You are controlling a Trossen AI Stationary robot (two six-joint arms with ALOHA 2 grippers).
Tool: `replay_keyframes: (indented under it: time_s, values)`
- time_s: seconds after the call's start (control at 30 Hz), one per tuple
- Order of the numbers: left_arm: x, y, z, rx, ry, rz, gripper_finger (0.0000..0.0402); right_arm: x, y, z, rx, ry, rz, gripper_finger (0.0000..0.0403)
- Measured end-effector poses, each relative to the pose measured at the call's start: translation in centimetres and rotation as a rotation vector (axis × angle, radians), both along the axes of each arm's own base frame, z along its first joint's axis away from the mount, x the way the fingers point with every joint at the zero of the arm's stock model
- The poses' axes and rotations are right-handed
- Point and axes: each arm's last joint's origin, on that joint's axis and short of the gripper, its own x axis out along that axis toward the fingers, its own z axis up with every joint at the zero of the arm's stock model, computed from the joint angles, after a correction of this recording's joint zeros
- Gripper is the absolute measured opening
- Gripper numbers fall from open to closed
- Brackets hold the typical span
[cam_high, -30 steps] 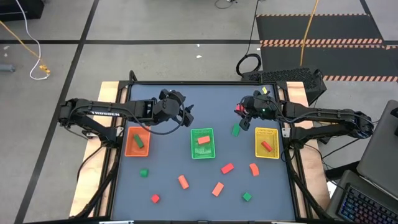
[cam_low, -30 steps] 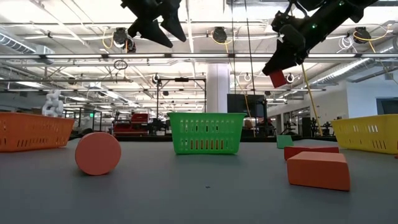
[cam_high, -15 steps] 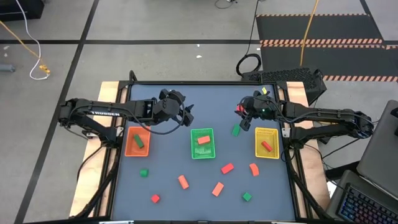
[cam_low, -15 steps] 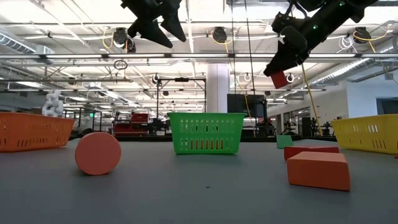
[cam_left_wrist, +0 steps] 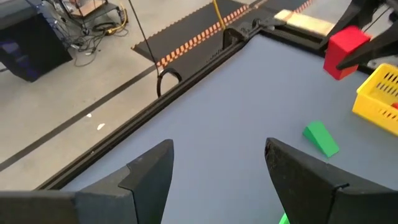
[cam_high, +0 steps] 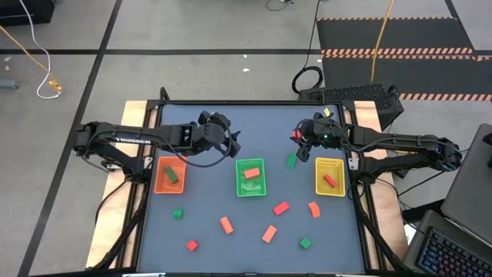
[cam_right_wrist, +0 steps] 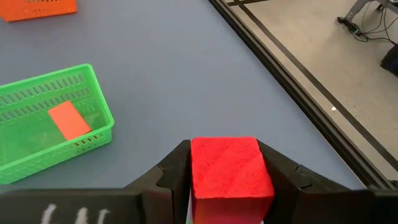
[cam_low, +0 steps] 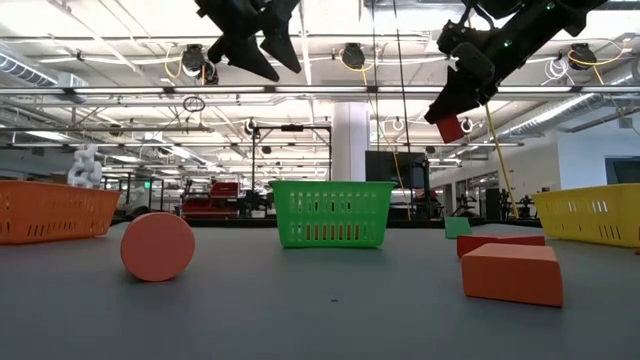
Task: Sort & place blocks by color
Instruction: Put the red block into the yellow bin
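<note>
the right pincer [cam_right_wrist: 224, 186] is gripping a red cube [cam_right_wrist: 229, 169] squarely between both fingers, holding it high above the tabletop [cam_high: 254, 127], between the green tray [cam_high: 250, 177] and the yellow tray [cam_high: 330, 177], probably so it clears the tray walls in transit. the left pincer [cam_left_wrist: 217, 180] is hanging spread wide and empty beyond the orange tray [cam_high: 169, 175]. more blocks are lying loose on the dark, matte tabletop, among them a green wedge [cam_high: 292, 161]. behind it, an open workshop is showing, its far details hard to make out.
</note>
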Motion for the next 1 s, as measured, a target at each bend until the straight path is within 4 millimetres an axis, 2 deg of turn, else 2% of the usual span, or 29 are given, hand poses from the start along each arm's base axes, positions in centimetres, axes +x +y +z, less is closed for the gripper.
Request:
replay_keyframes:
  time_s: [0.43,0.6,0.83,1.0]
  values:
    - [0.8,0.0,-0.3,0.032,0.003,-0.023,0.0253,-0.2,0.0,-0.1,-0.006,0.022,0.009,0.0125]
    - [0.8,0.0,-0.2,0.075,0.025,-0.053,0.0253,-1.0,0.3,0.2,0.013,0.022,0.002,0.0125]
    - [1.0,0.4,0.1,0.182,0.08,-0.113,0.0253,-2.6,0.8,1.4,0.074,-0.068,-0.025,0.0125]
    - [0.9,1.4,0.1,0.235,0.136,-0.12,0.0253,-3.4,1.6,0.3,0.18,-0.012,-0.067,0.0125]
